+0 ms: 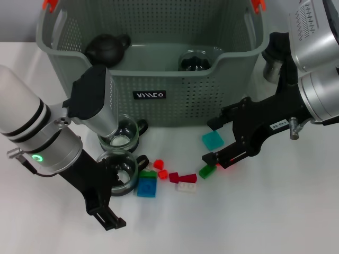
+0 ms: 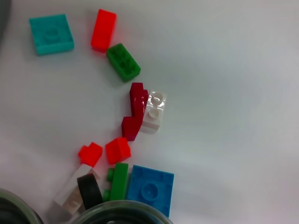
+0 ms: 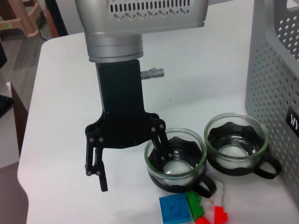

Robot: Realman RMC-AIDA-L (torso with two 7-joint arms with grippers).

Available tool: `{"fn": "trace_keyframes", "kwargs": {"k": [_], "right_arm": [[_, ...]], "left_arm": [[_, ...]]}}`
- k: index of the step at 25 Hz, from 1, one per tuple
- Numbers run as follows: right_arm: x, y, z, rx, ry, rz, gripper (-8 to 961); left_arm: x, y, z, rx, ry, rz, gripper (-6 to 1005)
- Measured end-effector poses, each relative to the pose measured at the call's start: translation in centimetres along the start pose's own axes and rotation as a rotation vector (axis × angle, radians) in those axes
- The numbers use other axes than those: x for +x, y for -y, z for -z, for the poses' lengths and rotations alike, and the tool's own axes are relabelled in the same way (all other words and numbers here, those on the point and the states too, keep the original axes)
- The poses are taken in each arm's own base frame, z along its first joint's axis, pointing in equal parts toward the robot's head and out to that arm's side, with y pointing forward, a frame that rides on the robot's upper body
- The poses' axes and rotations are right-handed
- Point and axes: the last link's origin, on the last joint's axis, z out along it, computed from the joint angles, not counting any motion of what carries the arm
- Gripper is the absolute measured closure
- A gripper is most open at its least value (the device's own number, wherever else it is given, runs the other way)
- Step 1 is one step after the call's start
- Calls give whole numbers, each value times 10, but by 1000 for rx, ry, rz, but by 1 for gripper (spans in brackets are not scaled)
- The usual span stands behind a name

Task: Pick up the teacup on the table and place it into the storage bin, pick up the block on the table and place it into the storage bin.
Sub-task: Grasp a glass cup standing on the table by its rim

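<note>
Behind the scattered blocks stands the storage bin (image 1: 159, 79), a grey-green perforated basket with orange-red handle clips and a black label on its front wall. Inside it lie a black teapot (image 1: 107, 47) toward the robot's left and a dark glass cup (image 1: 196, 60) toward the right. A metal cup (image 1: 271, 69) stands on the table just beside the bin's right wall.

In front of the bin, toward its left end, two glass teacups with black handles sit on the table: one (image 1: 119, 135) close to the bin wall, the other (image 1: 121, 170) farther out. The left gripper (image 3: 126, 161) is spread open across the rim of that outer teacup, one finger down inside it, the other outside.

Blocks lie beside this teacup: a blue square (image 1: 146, 186), small red ones, a dark red piece (image 1: 181, 177), a white one (image 1: 186, 186). Farther right are a green block (image 1: 207, 171) and a teal block (image 1: 213, 139). The right gripper (image 1: 212, 140) hangs open near the bin's front right corner, its fingers either side of the teal block.
</note>
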Motion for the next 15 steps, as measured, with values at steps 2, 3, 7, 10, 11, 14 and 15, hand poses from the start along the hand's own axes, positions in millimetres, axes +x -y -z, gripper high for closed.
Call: {"fn": "trace_keyframes", "kwargs": {"k": [2,3,7,10,11,14,15], "right_arm": [[0,0,0,0,0,0,53],[0,0,0,-1,1,0,53],[0,0,-1,-1,1,0,53],[0,0,0,0,2,0,53],[-1,0,0,0,3,0,53],[-2,0,0,3,5,3,54],[-2,1,1,5,7,3,54]], "left_arm": [[0,0,0,-2,1,2,313],[0,0,0,-3,1,2,313],[-1,-1,0,-5,2,2,314],[-1,0,0,-4,2,3,315],[-1,0,0,-3,2,3,315],[-3,1,-2,-2,2,10,316],[-3,1,-2,-1,2,13,316]]}}
